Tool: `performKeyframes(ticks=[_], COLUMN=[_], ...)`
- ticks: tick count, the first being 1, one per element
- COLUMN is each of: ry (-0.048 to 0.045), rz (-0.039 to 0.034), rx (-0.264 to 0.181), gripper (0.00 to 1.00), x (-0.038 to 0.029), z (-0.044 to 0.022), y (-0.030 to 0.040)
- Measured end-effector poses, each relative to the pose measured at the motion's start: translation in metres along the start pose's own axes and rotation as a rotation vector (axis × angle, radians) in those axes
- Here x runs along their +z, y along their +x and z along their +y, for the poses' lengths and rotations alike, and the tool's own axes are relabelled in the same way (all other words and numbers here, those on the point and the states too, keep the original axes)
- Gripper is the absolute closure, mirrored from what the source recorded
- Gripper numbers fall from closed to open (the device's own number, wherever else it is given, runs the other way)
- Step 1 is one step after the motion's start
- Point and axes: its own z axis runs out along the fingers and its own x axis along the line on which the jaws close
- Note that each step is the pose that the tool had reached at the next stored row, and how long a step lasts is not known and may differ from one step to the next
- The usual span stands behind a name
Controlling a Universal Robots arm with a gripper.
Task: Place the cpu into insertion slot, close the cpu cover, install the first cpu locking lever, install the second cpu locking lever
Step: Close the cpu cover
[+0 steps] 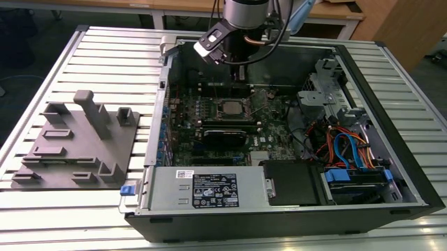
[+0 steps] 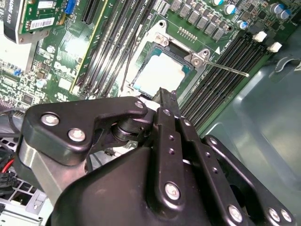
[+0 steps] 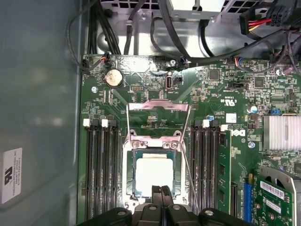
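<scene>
The hand (image 3: 161,189) has its fingers pressed together with nothing between them. Their tips hang just over the nearest edge of the socket (image 3: 126,175). The chip (image 3: 154,173) lies flat in the socket, directly below and just ahead of the fingertips. The cover plate (image 3: 158,106) stands swung open on the chip's far side from the hand, hinged crosswise to the fingers. A thin lever (image 3: 187,175) runs alongside the socket, unlatched by the look of it.
</scene>
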Motion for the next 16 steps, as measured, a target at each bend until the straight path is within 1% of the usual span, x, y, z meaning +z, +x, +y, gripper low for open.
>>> performKeyframes(ticks=[10,16], ry=[0.0,0.0], rz=[0.0001,-0.0003], rx=[0.0,0.0], gripper=[0.9,0.9], x=[-0.0074,-0.0077], z=[0.0001,0.0012], y=[-0.0002,-0.0002])
